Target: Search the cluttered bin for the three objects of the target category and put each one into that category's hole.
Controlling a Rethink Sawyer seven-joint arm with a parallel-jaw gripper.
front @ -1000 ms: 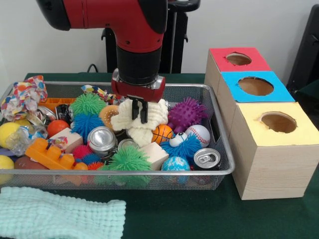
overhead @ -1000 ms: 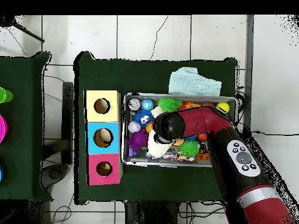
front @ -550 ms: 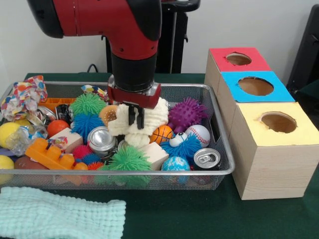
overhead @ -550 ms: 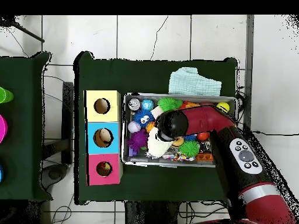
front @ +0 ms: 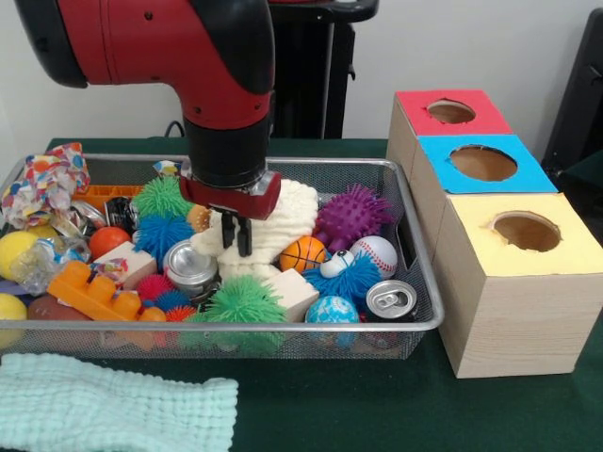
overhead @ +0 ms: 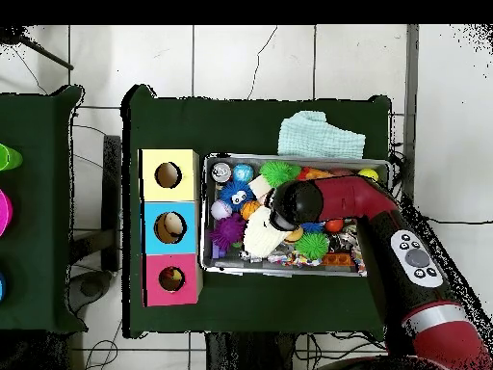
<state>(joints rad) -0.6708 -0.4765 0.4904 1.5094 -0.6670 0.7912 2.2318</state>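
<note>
One red and black arm [front: 203, 66] reaches down into the wire mesh bin [front: 429, 292], which sits on the green table beside three wooden boxes with holes: red [front: 450, 113], blue [front: 482, 165] and yellow [front: 524, 235]. Its gripper [front: 236, 235] presses its narrow, nearly closed fingers into the cream knitted cloth [front: 287, 221] at the bin's middle; a firm grasp cannot be told. Just beside the cloth lie a purple spiky ball [front: 353, 215], a mini basketball [front: 303, 252] and a baseball [front: 380, 252].
</note>
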